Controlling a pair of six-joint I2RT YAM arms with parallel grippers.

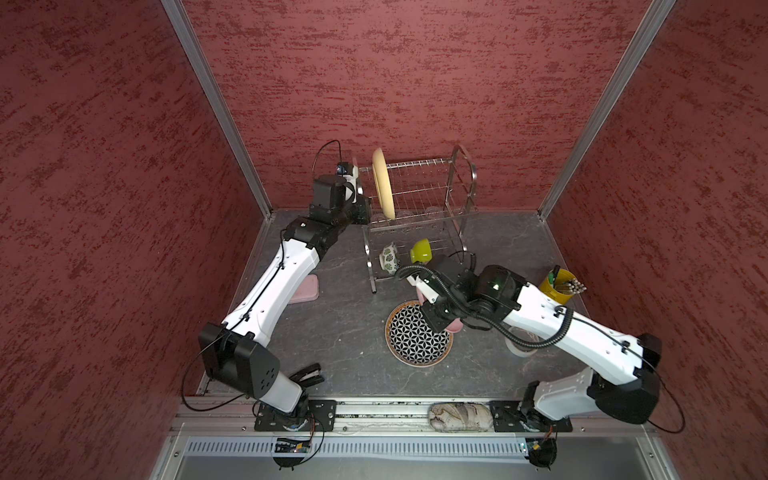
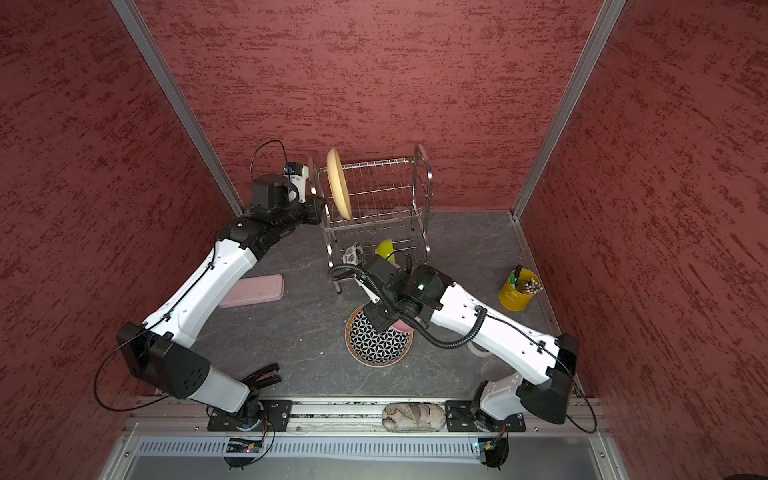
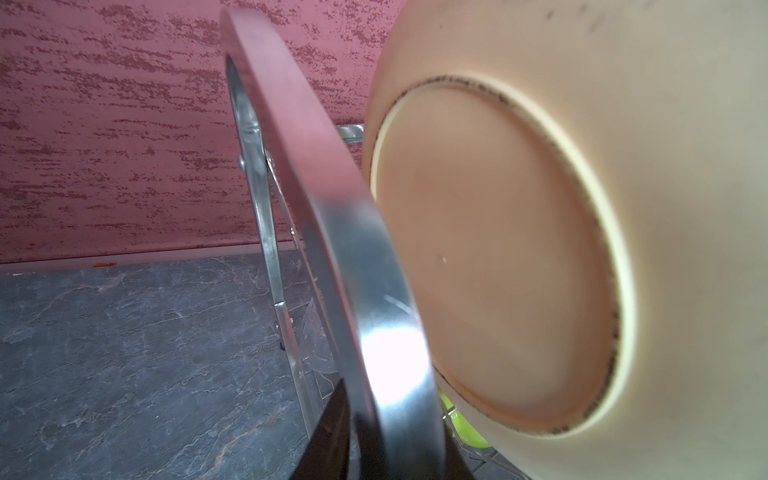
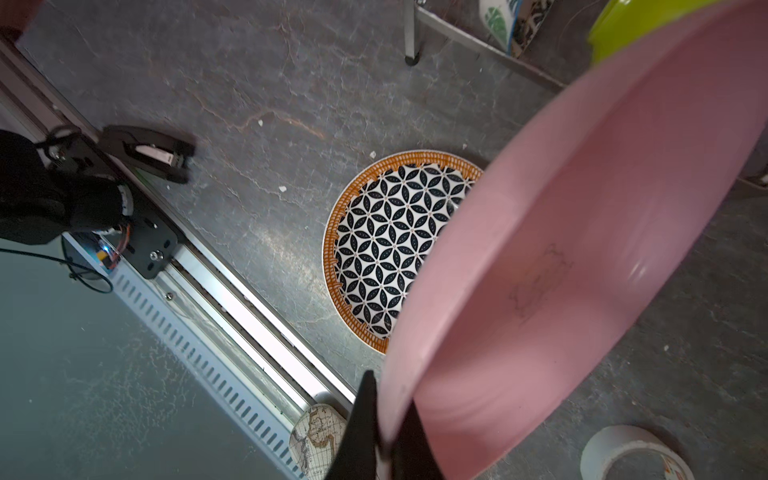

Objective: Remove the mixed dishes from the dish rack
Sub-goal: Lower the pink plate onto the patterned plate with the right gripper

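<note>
The steel wire dish rack [image 1: 419, 195] stands at the back. A tan-yellow plate [image 1: 382, 183] stands on edge in its top tier, with clear tumblers [image 1: 405, 215] faint behind the wires. On the lower tier sit a green-leaf bowl [image 1: 389, 257] and a lime-green bowl [image 1: 420, 249]. My left gripper [image 1: 362, 203] [image 3: 395, 419] is shut on the rack's arched left handle [image 3: 332, 208], beside the tan plate [image 3: 519, 249]. My right gripper [image 1: 438, 324] [image 4: 388, 399] is shut on the rim of the pink plate [image 4: 561, 249], held tilted over the black-patterned plate [image 1: 415, 338] [image 4: 382, 237], which lies flat on the table.
A yellow bucket [image 1: 559, 286] of utensils stands at the right. A flat pink box [image 1: 305, 291] lies under my left arm. A tape roll [image 4: 636, 453] lies beneath my right arm. A black stapler [image 1: 309, 374] and a map-printed object [image 1: 459, 415] are at the front rail.
</note>
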